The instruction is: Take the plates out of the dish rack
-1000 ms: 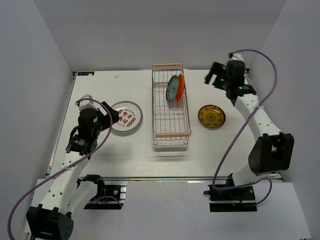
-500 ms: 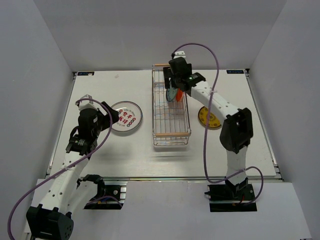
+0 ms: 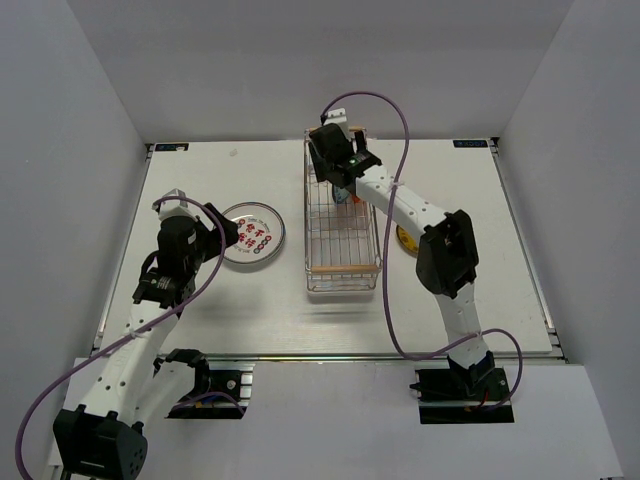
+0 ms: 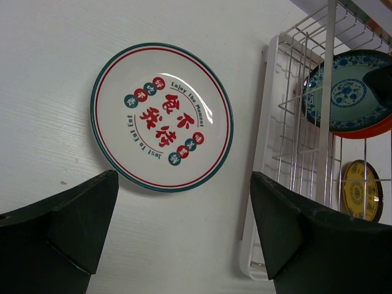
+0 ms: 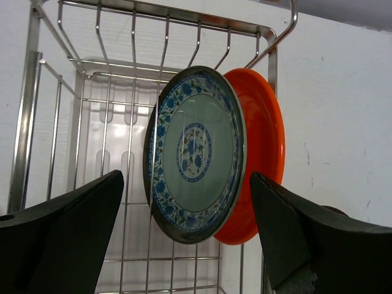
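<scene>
Presently, the dish rack (image 3: 343,289) stands lengthwise at the middle of the table (image 3: 200,310) and holds two plates, both on edge at its far end. The teal plate (image 5: 196,153), with a blue patterned border, stands in front; the orange-red plate (image 5: 266,141) stands directly behind it, the two overlapping and apparently touching. Both lean slightly within the wire slots. Outside the rack, the white plate with red marks (image 3: 252,236) lies flat on the table just to the rack's left, face up. The yellow patterned plate (image 4: 361,190) lies flat on the table to the rack's right; in the top view the right arm covers most of it. The right gripper (image 5: 187,177) hangs over the far end of the rack, facing the teal plate, jaws spread wide and gripping nothing. The left gripper (image 4: 180,202) hovers above the near edge of the white plate, jaws likewise wide apart and holding nothing, clear of the plate's surface.
</scene>
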